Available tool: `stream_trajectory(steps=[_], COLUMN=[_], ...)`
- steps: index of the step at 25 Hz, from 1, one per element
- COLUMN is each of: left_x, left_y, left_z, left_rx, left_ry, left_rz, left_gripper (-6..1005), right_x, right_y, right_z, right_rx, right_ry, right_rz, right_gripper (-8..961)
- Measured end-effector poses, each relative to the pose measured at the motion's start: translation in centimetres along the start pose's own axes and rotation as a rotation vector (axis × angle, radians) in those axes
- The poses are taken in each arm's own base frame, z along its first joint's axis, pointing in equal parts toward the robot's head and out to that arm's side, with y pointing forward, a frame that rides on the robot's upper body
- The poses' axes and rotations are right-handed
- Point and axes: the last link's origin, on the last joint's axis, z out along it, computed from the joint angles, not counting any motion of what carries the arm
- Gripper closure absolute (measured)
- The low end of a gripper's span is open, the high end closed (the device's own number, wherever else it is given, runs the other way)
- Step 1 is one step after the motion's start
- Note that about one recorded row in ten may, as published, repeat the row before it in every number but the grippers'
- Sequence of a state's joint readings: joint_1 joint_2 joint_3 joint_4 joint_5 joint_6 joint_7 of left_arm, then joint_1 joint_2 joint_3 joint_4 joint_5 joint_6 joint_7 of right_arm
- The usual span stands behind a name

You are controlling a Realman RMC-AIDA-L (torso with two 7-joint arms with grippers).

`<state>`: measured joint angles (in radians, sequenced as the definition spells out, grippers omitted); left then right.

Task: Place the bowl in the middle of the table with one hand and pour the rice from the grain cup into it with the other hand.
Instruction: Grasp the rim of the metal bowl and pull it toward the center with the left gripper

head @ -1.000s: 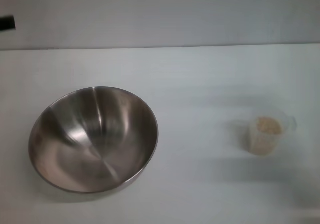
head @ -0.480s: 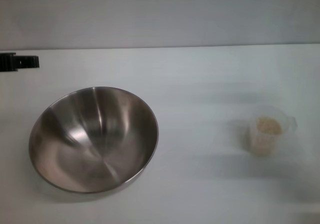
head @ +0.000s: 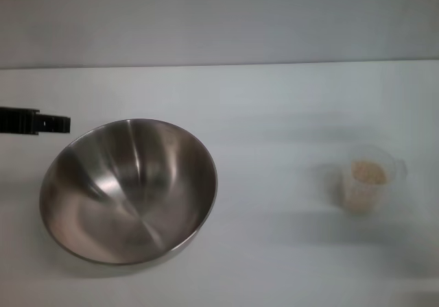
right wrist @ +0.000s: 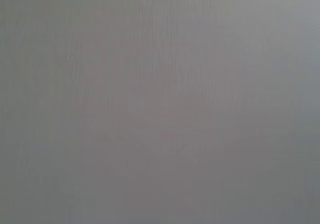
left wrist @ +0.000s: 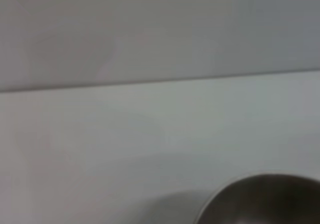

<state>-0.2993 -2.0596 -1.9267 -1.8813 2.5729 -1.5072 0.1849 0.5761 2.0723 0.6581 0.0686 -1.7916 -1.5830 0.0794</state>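
Note:
The steel bowl (head: 128, 190) rests on the left half of the white table (head: 274, 108), its shiny inside bare. The clear grain cup (head: 367, 181) stands upright at the right, holding beige rice (head: 368, 172). My left gripper (head: 58, 123) reaches in from the left edge as a thin black tip, just beyond the bowl's far-left rim and apart from it. In the left wrist view the bowl's rim (left wrist: 260, 199) shows in the bottom right corner. The right gripper is out of view; its wrist view shows only plain grey.
A grey wall (head: 219, 19) rises behind the table's far edge. White tabletop lies between the bowl and the cup.
The left gripper has moved down and to the right in the head view, from the upper left edge to beside the bowl's rim. Bowl and cup have stayed put.

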Motion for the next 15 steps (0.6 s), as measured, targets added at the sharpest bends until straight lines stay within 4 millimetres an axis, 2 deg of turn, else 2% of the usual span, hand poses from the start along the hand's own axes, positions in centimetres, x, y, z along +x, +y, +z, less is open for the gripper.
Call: stream_trajectory(steps=[9,15], left_x=[-1.0,-1.7], left_y=[0.1,-0.6], left_z=[0.1,1.3], left_rx=[-0.007,-0.001], left_ry=[-0.075,-0.101], left_rz=[-0.001,-0.031], left_gripper=[188,189], right_x=[0.0,0.0], right_y=[-0.2,-0.2], right_z=[-0.1,-0.1], right_rx=[0.002,0.003], right_ry=[0.002,0.004], right_rz=[-0.007,-0.007], right_gripper=[319,317])
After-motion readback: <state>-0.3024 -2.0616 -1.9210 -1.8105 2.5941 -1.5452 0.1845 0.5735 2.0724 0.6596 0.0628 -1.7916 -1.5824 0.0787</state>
